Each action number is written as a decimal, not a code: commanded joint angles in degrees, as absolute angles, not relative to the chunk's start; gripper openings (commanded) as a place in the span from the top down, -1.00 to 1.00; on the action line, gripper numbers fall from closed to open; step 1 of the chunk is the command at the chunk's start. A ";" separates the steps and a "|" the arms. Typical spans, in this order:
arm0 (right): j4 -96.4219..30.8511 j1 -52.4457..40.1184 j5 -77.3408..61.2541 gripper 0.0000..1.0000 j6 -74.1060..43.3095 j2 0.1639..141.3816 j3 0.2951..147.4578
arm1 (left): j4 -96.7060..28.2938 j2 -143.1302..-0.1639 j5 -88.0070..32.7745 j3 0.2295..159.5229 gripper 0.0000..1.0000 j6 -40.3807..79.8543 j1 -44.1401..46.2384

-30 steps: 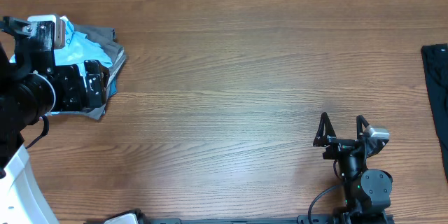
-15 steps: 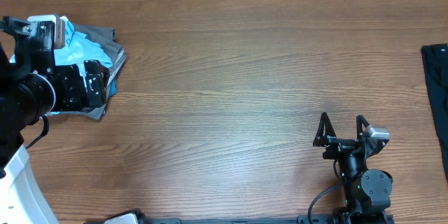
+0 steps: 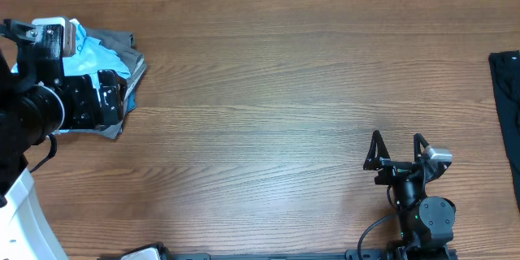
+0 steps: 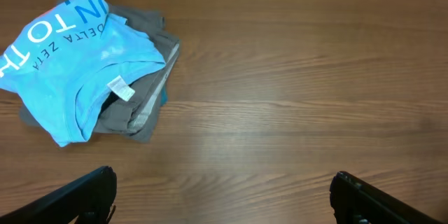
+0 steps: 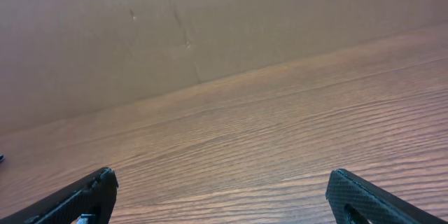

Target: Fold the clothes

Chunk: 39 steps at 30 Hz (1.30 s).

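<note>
**A:** Two arms, one wooden tabletop (image 3: 268, 73). Which is nearer the sky-blue T-shirt (image 4: 77, 63)?

**B:** The left. The shirt lies bundled on grey garments (image 4: 133, 112) at the tabletop's far left, ahead and left of the left gripper (image 4: 224, 185), which is spread wide and empty. The right gripper (image 3: 396, 138), also spread and empty, sits well apart.

**A:** Any landmark?

**B:** The white tag (image 4: 120, 89), on the shirt's near edge.

Table (image 3: 268, 73): bare wood across the whole middle, a wide lane between the arms. Obstacles sit at the edges. Far left is a pile, blue T-shirt (image 4: 77, 56) on grey garments (image 4: 143, 105), with the left arm (image 3: 57, 101) over it. A black garment (image 3: 505, 106) lies at the right edge. The right gripper (image 3: 396, 138) is near the front, jaws wide, with bare wood and then a brown wall (image 5: 210, 28) ahead.
</note>
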State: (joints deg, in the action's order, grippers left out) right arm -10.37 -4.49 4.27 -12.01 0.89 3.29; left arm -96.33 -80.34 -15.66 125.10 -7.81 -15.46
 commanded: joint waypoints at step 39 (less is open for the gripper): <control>-9.96 -4.10 3.92 -1.00 -12.40 0.23 2.96 | -24.29 -9.41 -15.75 34.57 -1.00 -10.70 1.10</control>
